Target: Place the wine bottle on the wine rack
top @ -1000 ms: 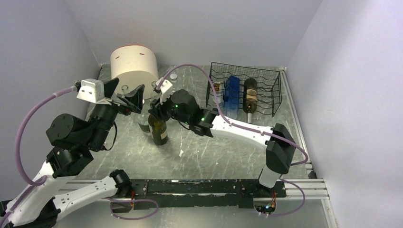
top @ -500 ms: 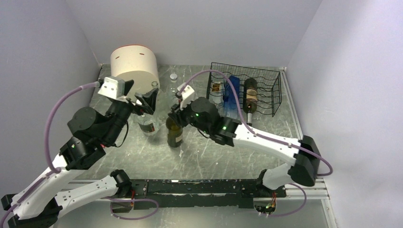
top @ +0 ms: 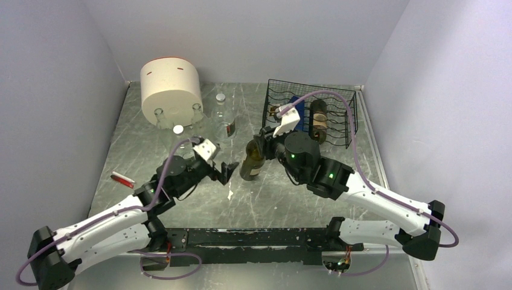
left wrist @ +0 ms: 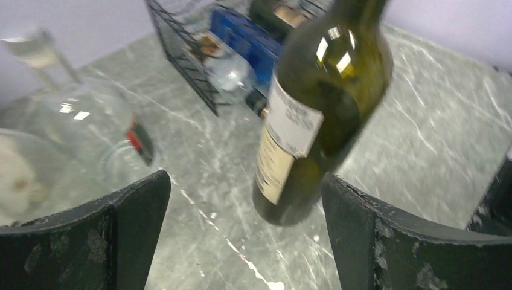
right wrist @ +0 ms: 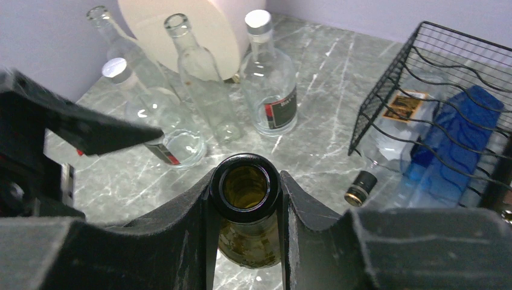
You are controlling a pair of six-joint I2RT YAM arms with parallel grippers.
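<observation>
The wine bottle (top: 252,163) is dark green with a cream label. It leans slightly near the table's middle, and I cannot tell whether its base touches the table. My right gripper (top: 258,144) is shut on its neck just below the open mouth (right wrist: 244,184), with a finger (right wrist: 302,205) on each side. The black wire wine rack (top: 341,98) stands at the back right, right of the bottle. It holds a clear, a blue and a dark bottle. My left gripper (top: 225,173) is open and empty, left of the wine bottle (left wrist: 314,109) and facing it.
A cream cylindrical container (top: 171,84) stands at the back left. Several clear glass bottles (top: 226,119) stand in front of it, one (left wrist: 90,127) close to my left gripper. A small red object (top: 122,179) lies at the left. Walls enclose the table.
My right gripper has carried the wine bottle to the right, towards the rack. My left arm has dropped lower and swung right, away from the clear bottles, its gripper still open.
</observation>
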